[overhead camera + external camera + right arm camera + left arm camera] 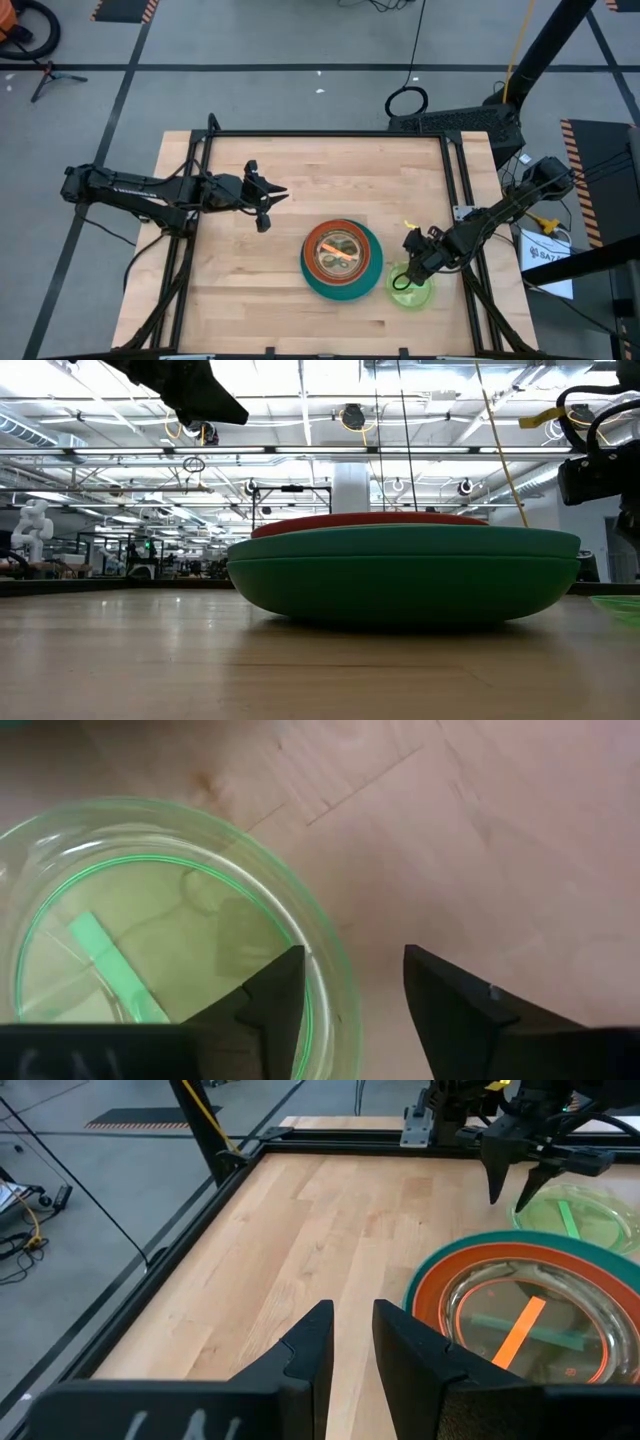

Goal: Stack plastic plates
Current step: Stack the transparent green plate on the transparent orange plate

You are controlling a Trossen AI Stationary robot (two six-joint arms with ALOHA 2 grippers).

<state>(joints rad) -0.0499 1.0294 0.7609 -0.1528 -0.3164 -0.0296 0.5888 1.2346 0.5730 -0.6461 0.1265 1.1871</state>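
Note:
A stack of plates (342, 260) stands on the table, right of its middle: a dark green and teal plate (400, 575) lowest, a red-orange one (430, 1285) in it, and clear small plates with an orange strip (520, 1330) on top. The lime plate (412, 292) lies flat on the table just right of the stack. My right gripper (355, 970) is open, low over the lime plate's rim (335, 982), with one finger over the inside and one outside; I see no touch. My left gripper (353, 1330) hovers left of the stack, open by a narrow gap.
Bare wooden tabletop (300, 170) lies on the far side and left of the stack. A black frame rail (215, 1190) runs along the table's edges. The right arm (490, 215) reaches in from the right edge. Workshop fittings show beyond the table in the low view.

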